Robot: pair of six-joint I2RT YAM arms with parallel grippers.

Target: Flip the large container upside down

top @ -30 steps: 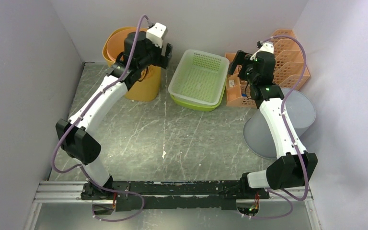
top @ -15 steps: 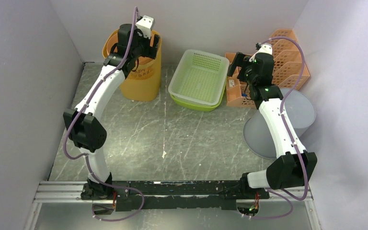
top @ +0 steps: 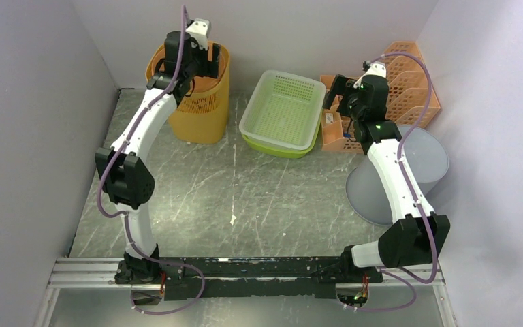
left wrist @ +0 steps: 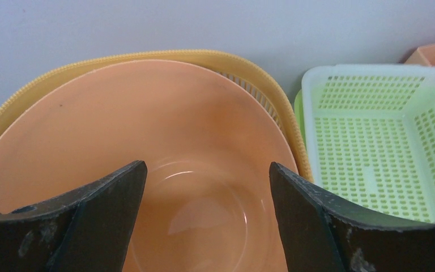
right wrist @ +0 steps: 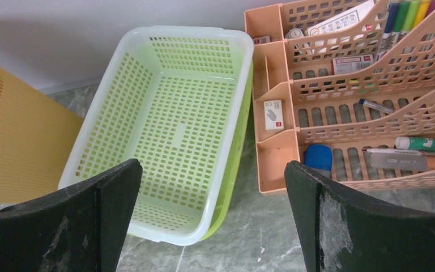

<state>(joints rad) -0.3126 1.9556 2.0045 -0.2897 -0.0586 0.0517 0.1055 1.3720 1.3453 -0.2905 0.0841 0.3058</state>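
A tall yellow-orange mesh basket point(top: 201, 112) stands upright at the back left, with a smooth orange tub point(left wrist: 147, 124) nested inside its woven rim point(left wrist: 249, 65). My left gripper point(top: 209, 63) hovers open above the basket's mouth; in the left wrist view it point(left wrist: 207, 167) looks at a slant into the tub, holding nothing. My right gripper point(top: 331, 92) is open and empty, raised between the green tray and the peach organizer; in the right wrist view it point(right wrist: 212, 164) is over the table gap between them.
A white-and-green perforated tray point(top: 282, 109) sits at the back centre, also in the right wrist view point(right wrist: 170, 124). A peach desk organizer point(top: 408, 82) with pens stands at the back right. A grey bin point(top: 415, 163) lies by the right wall. Walls close in on three sides.
My left arm has swung back and to the left, carrying its gripper from beside the yellow basket to above its opening. The right arm has barely moved.
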